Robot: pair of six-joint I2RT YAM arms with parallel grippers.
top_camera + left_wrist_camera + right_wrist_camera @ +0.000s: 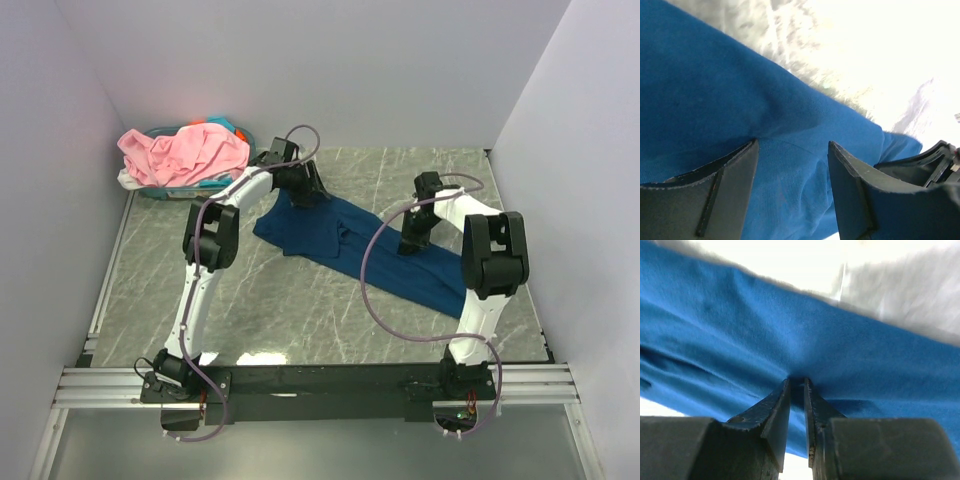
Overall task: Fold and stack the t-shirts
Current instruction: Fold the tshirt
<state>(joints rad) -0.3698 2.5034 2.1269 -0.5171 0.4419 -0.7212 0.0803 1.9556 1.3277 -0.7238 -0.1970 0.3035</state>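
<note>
The navy shirt (325,235) lies stretched in a long diagonal band on the table (300,320), and each gripper works one end of it. The right gripper (797,382) has its jaws nearly together, with a small ridge of blue cloth nipped between the tips. The rest of the shirt spreads flat ahead of it and to both sides. That pinch probably serves as an anchor or a lifting point, holding this end so the cloth can be pulled taut or carried over into a fold. The left gripper (792,145) stands well open at the far end of the band. Its fingers (730,175) are spread and pressing down onto the cloth, which fills the gap between them and runs off ahead, but nothing is clamped there. It looks poised either to close on that edge or to pin it flat. Even with only one end gripped, the fold itself looks well under way, since the shirt is already doubled over lengthwise. Beyond the left gripper and to its left, a pink shirt (185,150) is heaped in the basket (236,128), untouched though close beside the left arm, presumably waiting its turn.
</note>
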